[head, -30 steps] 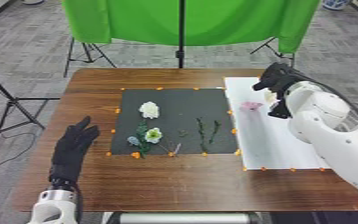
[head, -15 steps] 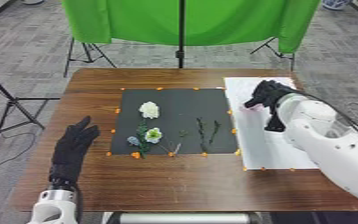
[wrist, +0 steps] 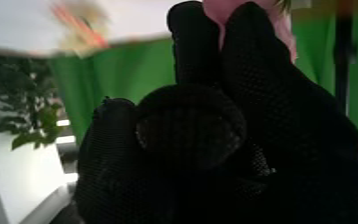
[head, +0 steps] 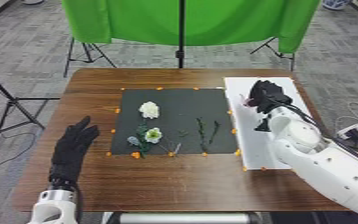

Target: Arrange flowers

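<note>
Pink flower (head: pixel 246 101), right hand (head: pixel 269 93) against it, over the white sheet (head: pixel 257 150).
Grip: the hand is clamped on the bloom. Best practice, by my judgement: take the stem just under the head, light squeeze, petals spared; raise it clear before any swing toward the dark mat (head: pixel 177 119), where a white flower (head: pixel 149 109) lies. Right arm (head: pixel 313 157) slants in from the lower right corner, hand well forward. Left hand (head: pixel 72 142) flat beside the mat, fingers apart, relaxed, holding nothing.
</note>
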Motion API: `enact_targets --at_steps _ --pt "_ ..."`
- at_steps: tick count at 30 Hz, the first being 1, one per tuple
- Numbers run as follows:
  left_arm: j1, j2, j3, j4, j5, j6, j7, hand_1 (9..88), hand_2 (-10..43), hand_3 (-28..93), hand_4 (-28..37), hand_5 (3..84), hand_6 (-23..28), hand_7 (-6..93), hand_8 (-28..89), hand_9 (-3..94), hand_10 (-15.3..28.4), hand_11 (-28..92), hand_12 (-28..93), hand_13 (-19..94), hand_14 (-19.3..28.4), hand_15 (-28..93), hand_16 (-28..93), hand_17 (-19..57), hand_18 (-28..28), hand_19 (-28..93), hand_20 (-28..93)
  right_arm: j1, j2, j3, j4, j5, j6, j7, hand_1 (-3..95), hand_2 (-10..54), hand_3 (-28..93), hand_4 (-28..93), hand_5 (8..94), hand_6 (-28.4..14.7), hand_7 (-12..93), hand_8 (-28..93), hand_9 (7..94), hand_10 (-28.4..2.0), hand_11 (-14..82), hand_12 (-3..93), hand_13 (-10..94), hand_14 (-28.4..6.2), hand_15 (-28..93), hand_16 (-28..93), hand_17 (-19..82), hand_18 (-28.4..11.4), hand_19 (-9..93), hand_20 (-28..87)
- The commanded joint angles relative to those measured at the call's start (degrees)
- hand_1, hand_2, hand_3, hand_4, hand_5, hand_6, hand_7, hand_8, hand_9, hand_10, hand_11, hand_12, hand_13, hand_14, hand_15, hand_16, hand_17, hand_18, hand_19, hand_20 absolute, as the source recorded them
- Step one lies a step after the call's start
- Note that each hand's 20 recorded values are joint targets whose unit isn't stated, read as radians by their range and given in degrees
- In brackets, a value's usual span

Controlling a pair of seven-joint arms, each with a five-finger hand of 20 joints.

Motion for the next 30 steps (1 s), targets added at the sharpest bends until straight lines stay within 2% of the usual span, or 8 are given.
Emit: enact_targets --at_steps 1,6,13,22,30 --pt "0.9 -0.53 0.42 0.16 0.08 0.27 -0.61 18.6 4.4 63 -28.3 39.8 3.8 7.7 -4 40.9 12.5 15 16 29 16.3 17 5 -0.4 13.3 6 19 6.6 -0.3 -3.0 -12.4 2.6 2.6 -6.0 61.6 -9.5 54 -19 80.8 1.4 19 7 90.3 -9.1 8.6 34.5 94 -1.1 58 33 69 -9.6 93 56" --pt "0.6 -0.43 0.6 0.3 0.22 -0.39 -0.73 18.6 4.4 63 -28.3 39.8 3.8 7.7 -4 40.9 12.6 15 16 29 16.3 18 5 -0.4 13.3 6 19 12.0 -3.9 -11.4 -13.4 5.2 -1.0 -10.4 61.1 -9.5 55 -19 80.8 1.5 19 8 90.1 -9.0 8.4 34.9 94 -1.1 58 34 69 -9.6 93 57" --pt "0.3 -0.32 0.6 0.44 0.22 -0.49 -1.08 18.6 4.5 63 -28.3 39.8 3.7 7.6 -4 40.9 12.5 15 16 29 16.3 18 5 -0.4 13.3 6 19 15.2 -7.6 -20.7 -11.4 5.5 -4.0 -12.0 60.6 -9.5 55 -19 80.5 1.6 19 8 89.6 -8.9 8.2 34.9 94 -1.1 58 34 69 -9.6 93 57" --pt "0.2 0.02 0.56 0.57 0.03 -0.65 -1.27 18.6 4.4 63 -28.3 39.8 3.8 7.7 -4 40.9 12.6 15 16 28 16.2 18 4 -0.4 13.3 6 19 14.8 -9.0 -24.4 -8.1 2.7 -3.9 -11.1 60.5 -9.5 55 -19 79.6 2.0 20 7 88.8 -8.9 7.7 35.1 93 -1.2 58 35 68 -9.6 93 58" --pt "0.1 0.11 0.54 0.7 0.08 -1.08 -1.3 18.7 4.4 64 -28.3 39.8 3.7 7.7 -4 40.9 12.6 15 16 28 16.3 18 4 -0.4 13.3 6 19 14.2 -8.8 -23.7 -8.4 3.1 -7.3 -11.5 58.2 -9.5 54 -17 75.3 1.4 18 6 83.9 -9.9 8.2 33.6 93 -1.3 58 34 68 -9.6 93 58"
